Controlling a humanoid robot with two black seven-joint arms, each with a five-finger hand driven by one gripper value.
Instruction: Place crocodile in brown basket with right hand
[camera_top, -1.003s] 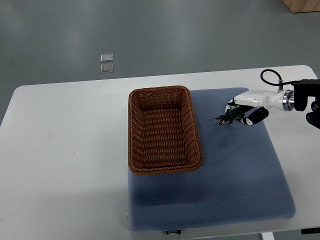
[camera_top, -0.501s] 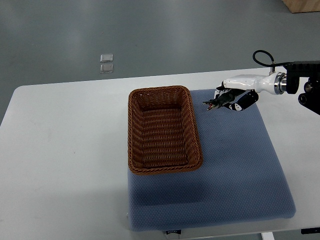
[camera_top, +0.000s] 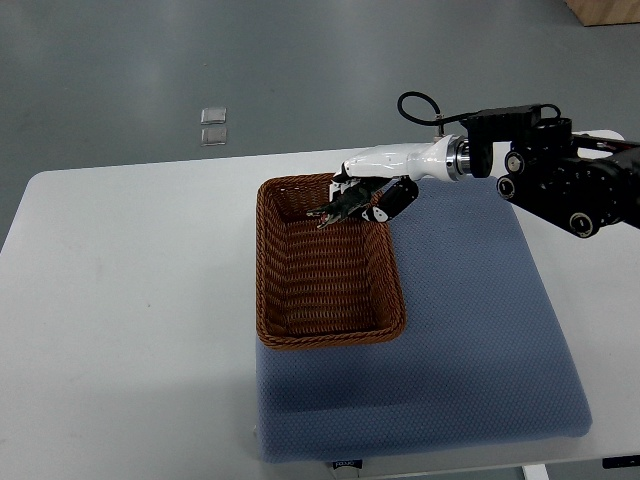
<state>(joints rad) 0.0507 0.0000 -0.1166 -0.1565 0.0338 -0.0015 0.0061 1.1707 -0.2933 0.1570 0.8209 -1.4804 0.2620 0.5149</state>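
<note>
My right hand (camera_top: 366, 197) reaches in from the right and hangs over the far right corner of the brown wicker basket (camera_top: 275, 300). Its fingers are curled around a small dark green crocodile (camera_top: 336, 208), whose snout sticks out to the left above the basket's inside. The basket stands on the left part of a blue mat (camera_top: 470, 330). My left arm does not show.
The white table (camera_top: 130, 300) carries the mat and the basket. The right arm's black joints (camera_top: 560, 180) stretch over the mat's far right corner. Two small square plates (camera_top: 213, 127) lie on the grey floor beyond the table.
My right hand has carried the crocodile up and leftward, from above the mat's far side to over the basket's far right corner. More of the arm has come into view.
</note>
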